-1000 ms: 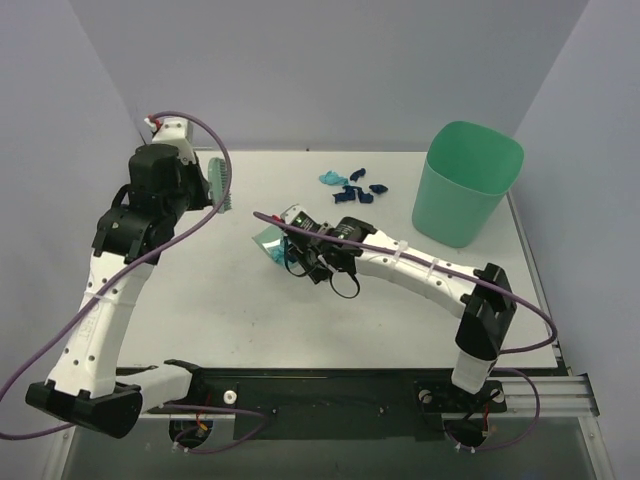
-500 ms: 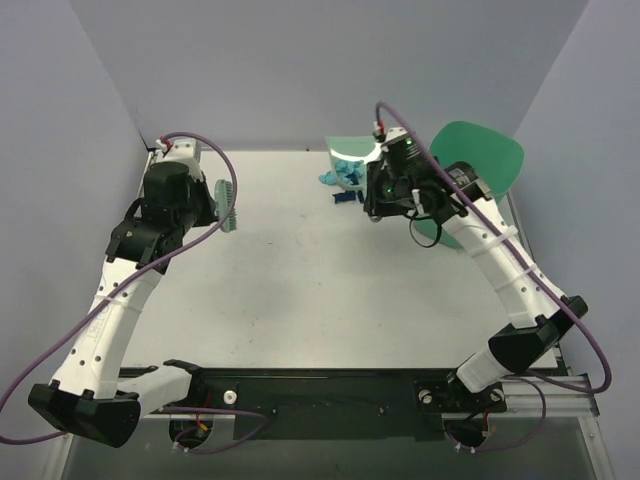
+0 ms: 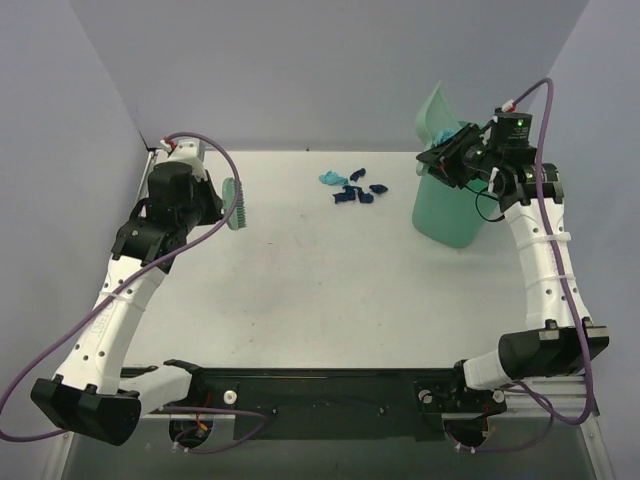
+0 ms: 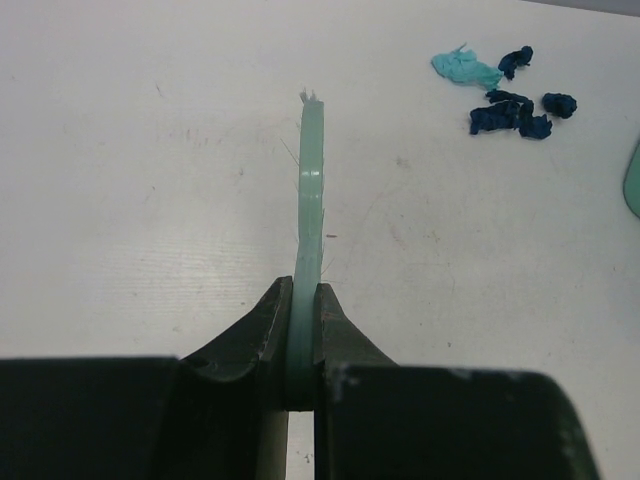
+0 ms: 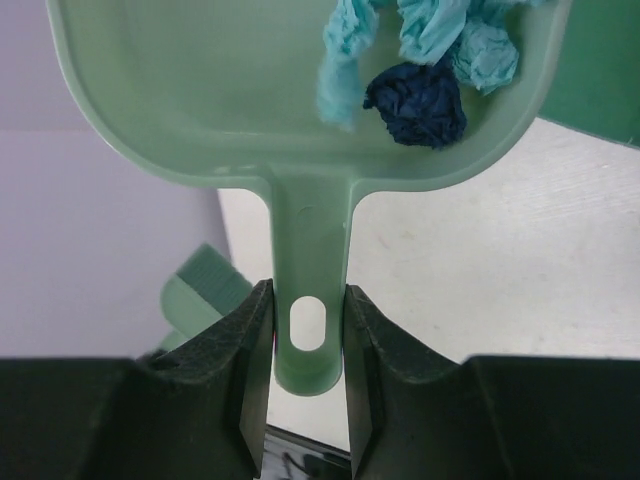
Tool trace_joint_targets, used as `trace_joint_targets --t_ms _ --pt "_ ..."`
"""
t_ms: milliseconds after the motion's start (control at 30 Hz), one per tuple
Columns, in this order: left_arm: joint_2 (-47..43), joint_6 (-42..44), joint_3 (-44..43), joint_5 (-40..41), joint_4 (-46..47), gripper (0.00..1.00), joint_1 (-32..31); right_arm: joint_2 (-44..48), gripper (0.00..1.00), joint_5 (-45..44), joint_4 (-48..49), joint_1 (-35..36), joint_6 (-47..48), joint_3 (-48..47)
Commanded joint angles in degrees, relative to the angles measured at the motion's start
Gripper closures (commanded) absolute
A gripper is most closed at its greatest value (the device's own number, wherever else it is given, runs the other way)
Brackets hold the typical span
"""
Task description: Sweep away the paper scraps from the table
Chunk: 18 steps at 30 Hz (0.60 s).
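Observation:
Several teal and navy paper scraps (image 3: 350, 187) lie in a small pile at the back middle of the white table (image 3: 300, 290); they also show in the left wrist view (image 4: 505, 88). My left gripper (image 3: 222, 204) is shut on the green hand brush (image 4: 309, 200), held at the back left, apart from the pile. My right gripper (image 3: 462, 160) is shut on the handle of a green dustpan (image 5: 310, 320), tilted over the green bin (image 3: 455, 205). Several scraps (image 5: 430, 70) sit in the pan.
The green bin stands at the back right of the table. Grey walls close in the left, back and right. The metal rail with the arm bases (image 3: 350, 395) runs along the near edge.
My right arm has swung the dustpan from beside the scrap pile up and to the right, over the bin. The left gripper with the brush has barely moved.

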<state>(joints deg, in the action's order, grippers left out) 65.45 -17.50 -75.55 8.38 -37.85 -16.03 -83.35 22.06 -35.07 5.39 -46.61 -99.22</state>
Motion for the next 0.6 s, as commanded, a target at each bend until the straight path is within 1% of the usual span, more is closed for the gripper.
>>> trace_joint_targets --t_ms 0,33,100,233,333,467,567 --pt "-0.15 -0.78 -0.21 -1.09 4.62 1.0 0.04 2.93 1.0 10.18 16.94 -4.85 -18.91 7.53" --pt "-0.15 -0.87 -0.21 -1.17 4.54 1.0 0.04 3.54 1.0 10.8 22.18 -5.12 -23.48 10.42" --pt "0.03 -0.87 -0.21 -1.26 4.62 1.0 0.04 4.16 1.0 11.95 27.57 -7.05 -28.24 13.42" --pt "0.03 -1.05 -0.21 -1.44 4.71 1.0 -0.05 5.74 1.0 10.81 34.44 -8.2 -35.02 18.09" --pt "0.03 -1.05 0.14 -1.18 5.06 1.0 -0.05 7.5 1.0 9.75 43.65 -8.73 -41.09 23.79" --pt "0.29 -1.22 0.31 -1.26 5.41 1.0 -0.05 9.08 1.0 8.08 51.74 -9.34 -49.87 29.33" --pt "0.47 -1.66 0.23 -1.7 5.94 1.0 -0.05 9.87 1.0 6.51 55.01 -9.43 -53.14 32.15"
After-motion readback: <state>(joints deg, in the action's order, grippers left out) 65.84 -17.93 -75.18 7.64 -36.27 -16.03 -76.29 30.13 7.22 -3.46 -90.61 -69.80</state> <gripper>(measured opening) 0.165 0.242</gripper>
